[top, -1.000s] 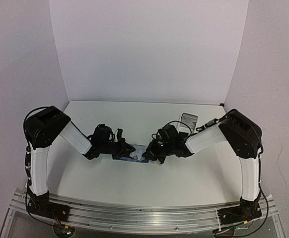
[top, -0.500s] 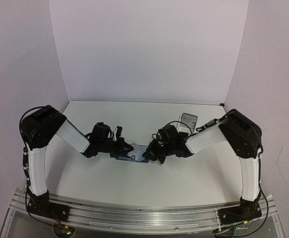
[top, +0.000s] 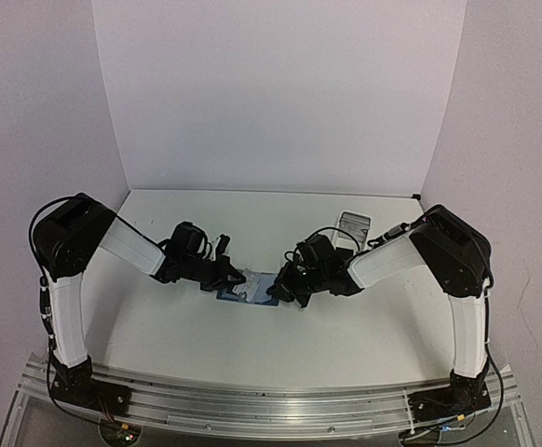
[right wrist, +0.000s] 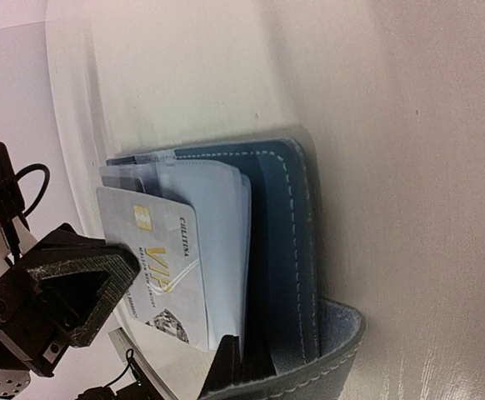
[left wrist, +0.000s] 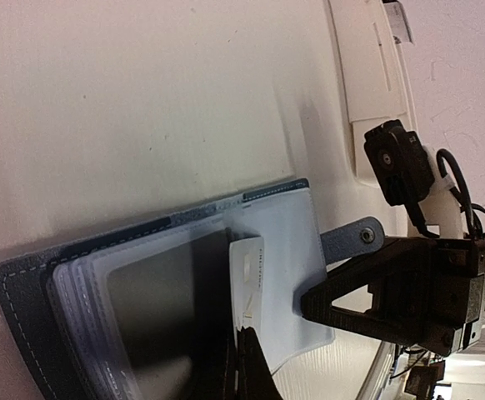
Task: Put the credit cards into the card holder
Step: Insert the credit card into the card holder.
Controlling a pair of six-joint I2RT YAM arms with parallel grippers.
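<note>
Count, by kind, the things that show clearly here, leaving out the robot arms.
card holder: 1
credit card: 1 (pale; whether a dark one sits in a sleeve cannot be told)
white tray: 1
Total: 3

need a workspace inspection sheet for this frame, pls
Surface: white table, no damage seen.
Job's things: open dark-blue folding card holder on the table; pale grey-white credit card over its slots.
Clutter: long white tray, behind the right arm.
Grippers: left gripper pinches the pale card; right gripper at the holder's tab edge, shut.
Cables: black cables on the right wrist, clear of the holder.
Surroundings: plain white walls, metal rail along the front edge.
</note>
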